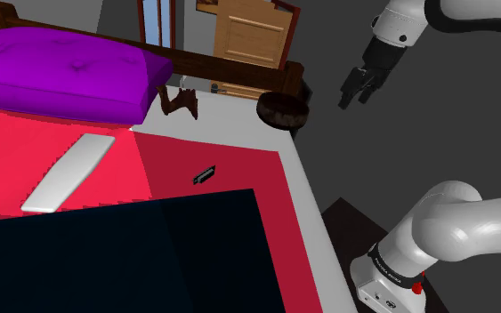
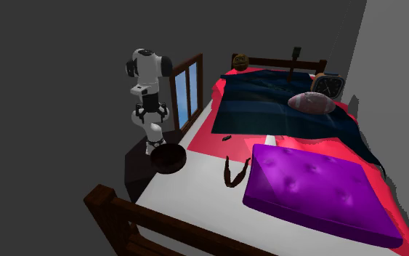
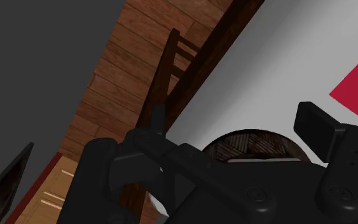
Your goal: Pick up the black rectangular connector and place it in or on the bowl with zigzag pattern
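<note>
Your black connector (image 1: 206, 174) is a small, flat rectangular block, black along its sides, with a paler grey strip on its upper face. It lies on the red sheet (image 1: 239, 182) of the bed, just past the edge of the dark blue blanket (image 1: 150, 258), and nothing touches it. In the shoulder view the long white slab (image 1: 68, 171) is well off to its left. The purple cushion (image 1: 61, 76) lies further up and to the left. In the second exterior view you can see the connector (image 2: 227, 137) as a thin dark sliver on the red, near the side of the bed.

The bowl (image 1: 284, 116) is round and dark brown. It sits on the pale bare part of the bed near its corner, close to the wooden bed rail (image 1: 230, 69) and well apart from the connector. The wrist view shows you a brown patterned inside.

The gripper (image 1: 355, 98) hangs in the air off the side of the bed, above the bowl and to its right in the shoulder view. Its 2 fingers (image 3: 323, 130) are spread wide, with nothing clasped between them, and they touch nothing. In the wrist view you look down between them onto the bowl below.
</note>
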`<state>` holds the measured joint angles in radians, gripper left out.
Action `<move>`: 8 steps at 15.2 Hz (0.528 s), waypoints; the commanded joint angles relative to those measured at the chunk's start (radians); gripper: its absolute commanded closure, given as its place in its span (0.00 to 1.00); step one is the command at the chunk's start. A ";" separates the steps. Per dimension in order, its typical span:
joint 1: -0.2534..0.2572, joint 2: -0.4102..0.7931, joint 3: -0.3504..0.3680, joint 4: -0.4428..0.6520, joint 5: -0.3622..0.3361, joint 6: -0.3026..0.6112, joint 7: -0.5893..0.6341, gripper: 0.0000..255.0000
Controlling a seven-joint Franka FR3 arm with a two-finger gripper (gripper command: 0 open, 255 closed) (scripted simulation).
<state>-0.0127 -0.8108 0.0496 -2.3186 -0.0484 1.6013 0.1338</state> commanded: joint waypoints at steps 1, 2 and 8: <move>0.000 0.000 0.000 0.000 0.000 0.000 0.000 0.00; 0.007 0.011 0.019 -0.001 0.015 0.008 0.020 0.00; 0.049 0.099 0.134 0.013 0.095 0.062 0.139 0.00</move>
<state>0.0296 -0.7310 0.1624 -2.3147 0.0323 1.6561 0.2504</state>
